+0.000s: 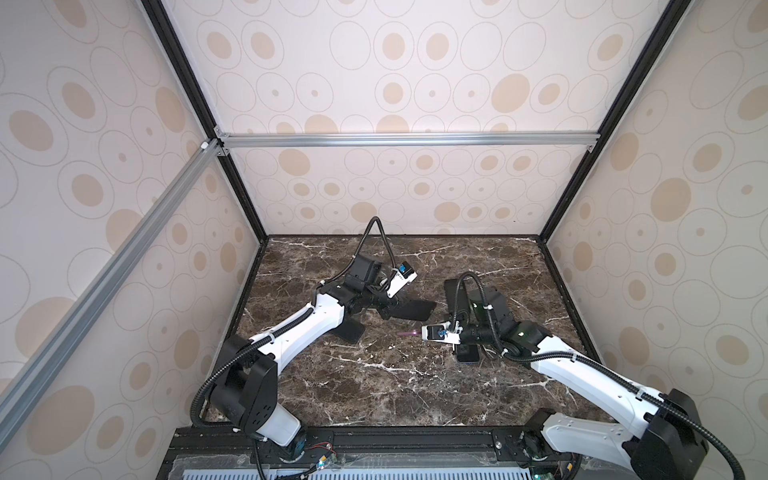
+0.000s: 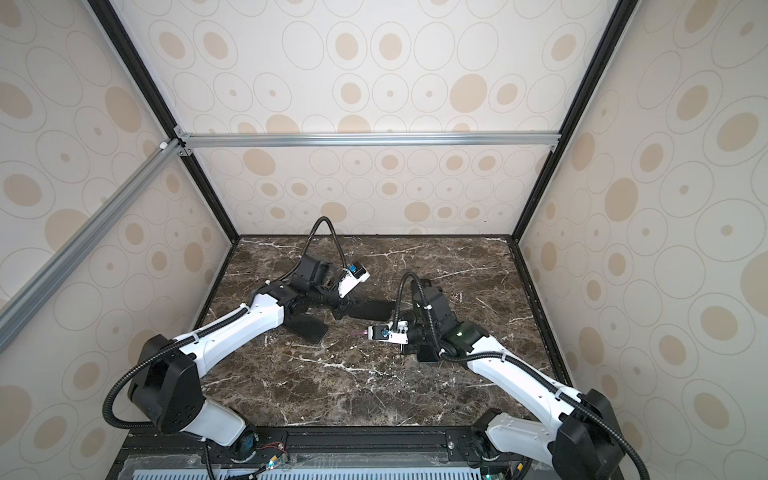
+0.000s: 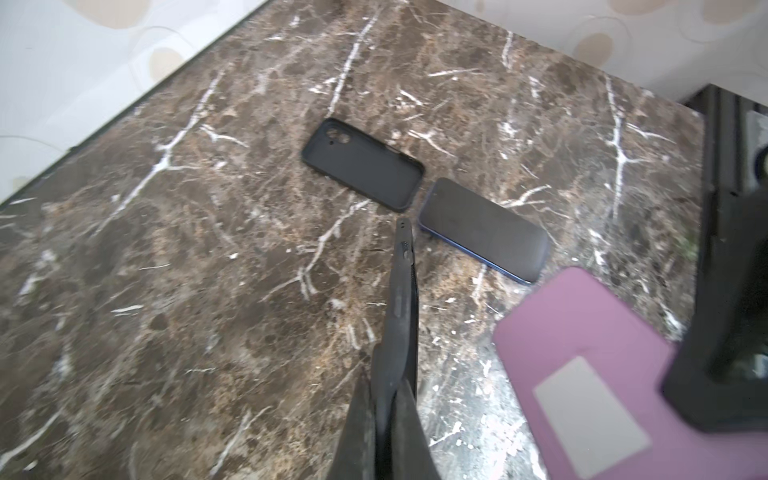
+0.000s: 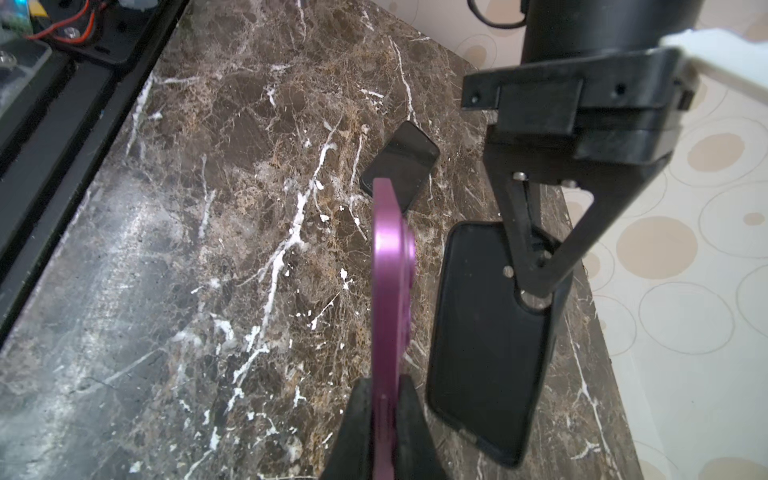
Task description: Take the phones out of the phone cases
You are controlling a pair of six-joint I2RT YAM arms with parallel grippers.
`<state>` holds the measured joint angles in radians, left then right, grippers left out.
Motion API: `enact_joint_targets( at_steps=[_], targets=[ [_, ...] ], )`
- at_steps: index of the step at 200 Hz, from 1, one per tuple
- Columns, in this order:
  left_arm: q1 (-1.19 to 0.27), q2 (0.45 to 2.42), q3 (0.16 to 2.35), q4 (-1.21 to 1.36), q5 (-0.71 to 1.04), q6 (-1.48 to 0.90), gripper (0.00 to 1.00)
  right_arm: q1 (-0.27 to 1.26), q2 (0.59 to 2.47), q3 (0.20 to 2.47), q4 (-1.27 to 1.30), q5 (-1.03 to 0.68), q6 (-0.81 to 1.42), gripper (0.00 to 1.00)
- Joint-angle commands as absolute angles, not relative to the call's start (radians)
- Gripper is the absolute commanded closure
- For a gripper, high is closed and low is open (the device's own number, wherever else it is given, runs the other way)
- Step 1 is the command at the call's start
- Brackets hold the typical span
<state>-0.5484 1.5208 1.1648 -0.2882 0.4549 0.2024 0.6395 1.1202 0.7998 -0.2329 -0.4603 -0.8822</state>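
My left gripper (image 3: 388,386) is shut on the edge of an empty black phone case (image 3: 401,291), seen edge-on in the left wrist view. In both top views the case (image 1: 411,309) (image 2: 372,309) hangs above the table's middle. The right wrist view shows the case (image 4: 490,332) face-on, with the left gripper (image 4: 534,274) pinching it by the camera cutout. My right gripper (image 4: 382,399) is shut on a purple phone (image 4: 388,270), held on edge beside the case and apart from it. In the left wrist view the purple phone (image 3: 582,374) carries a pale rectangle.
Another black case (image 3: 361,162) and a dark phone with a blue rim (image 3: 482,228) lie on the marble table (image 1: 374,395) under my right arm. A third dark slab (image 1: 349,330) lies under my left arm. Walls close three sides; a black rail (image 1: 395,438) runs along the front.
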Motion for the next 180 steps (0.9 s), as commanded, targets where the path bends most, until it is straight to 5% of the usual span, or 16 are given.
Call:
enact_joint_targets(
  at_steps=[1, 82, 129, 180],
  targets=[
    [-0.513, 1.427, 1.136, -0.22, 0.351, 0.146, 1.0, 0.641, 1.064, 0.805, -0.227, -0.467, -0.624, 1.0],
    [-0.431, 1.222, 0.964, -0.157, 0.25, 0.026, 1.0, 0.487, 1.245, 0.888, -0.379, -0.518, 0.267, 1.0],
    [-0.428, 1.21, 0.956, -0.158, 0.276, 0.019, 1.0, 0.398, 1.366, 0.902, -0.383, -0.615, 0.484, 1.0],
    [-0.427, 1.201, 0.967, -0.164, 0.304, 0.025, 1.0, 0.357, 1.555, 1.013, -0.485, -0.666, 0.444, 1.0]
  ],
)
